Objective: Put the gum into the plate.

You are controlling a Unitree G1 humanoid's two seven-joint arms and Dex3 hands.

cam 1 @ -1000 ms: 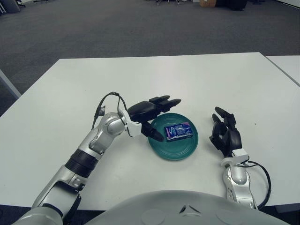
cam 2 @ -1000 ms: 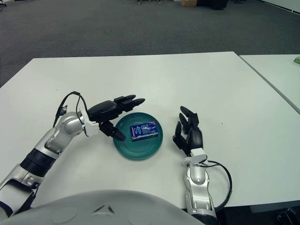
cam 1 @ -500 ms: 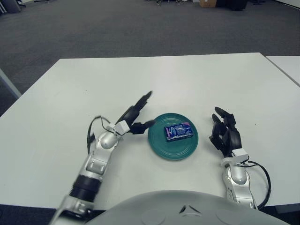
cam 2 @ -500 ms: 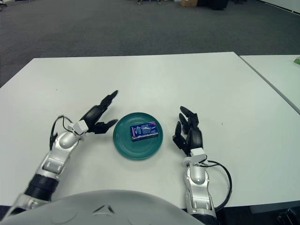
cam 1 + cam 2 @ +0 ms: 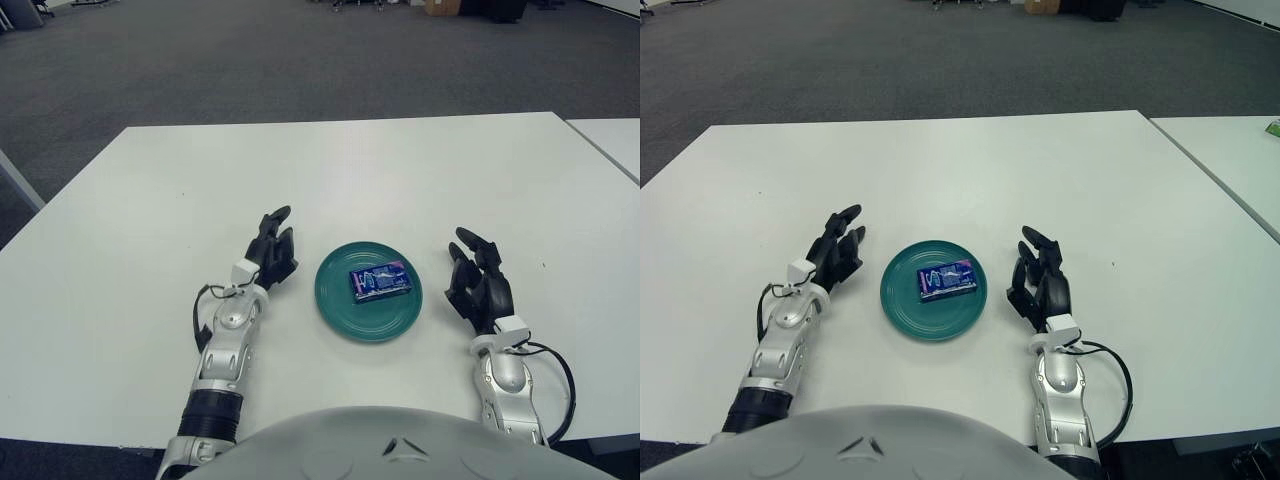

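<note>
A blue gum pack lies inside the green plate on the white table, near the plate's far right part. My left hand hovers low over the table just left of the plate, fingers relaxed and empty, apart from the rim. My right hand is to the right of the plate, fingers spread and empty.
The white table stretches wide beyond the plate. A second white table stands at the far right, with a narrow gap between. Grey carpet lies beyond.
My left hand has drawn back from over the plate's left rim, swung left and down, and now hovers low over the table beside the plate. The gum and the right hand stayed put.
</note>
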